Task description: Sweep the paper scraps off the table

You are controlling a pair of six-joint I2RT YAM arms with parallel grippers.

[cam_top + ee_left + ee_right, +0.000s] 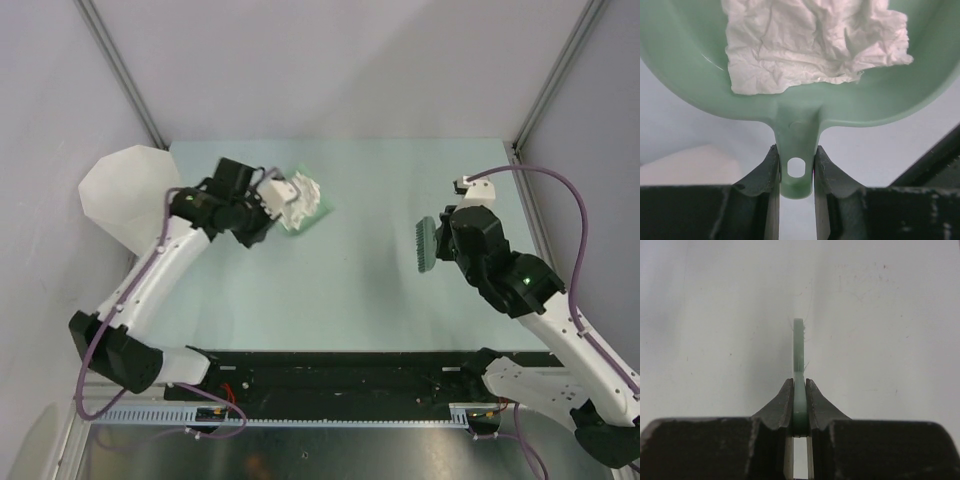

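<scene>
Counted: one dustpan (685, 65), one brush (425, 247), one bin (120, 190), two grippers. The left gripper (796, 157) was clamped narrow on the dustpan's handle, with the pan over the far-left part of the table (370, 290), near the bin. The paper scraps (810, 45) sat in the pan as one crumpled white heap; separate wads couldn't be counted. The right gripper (799, 390) was pinched almost closed on the brush at the table's right side, well apart from the pan.

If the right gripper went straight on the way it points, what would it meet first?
Most likely the table: beyond the brush held in the right gripper, its wrist view shows only that surface. Depth is hard to judge.
</scene>
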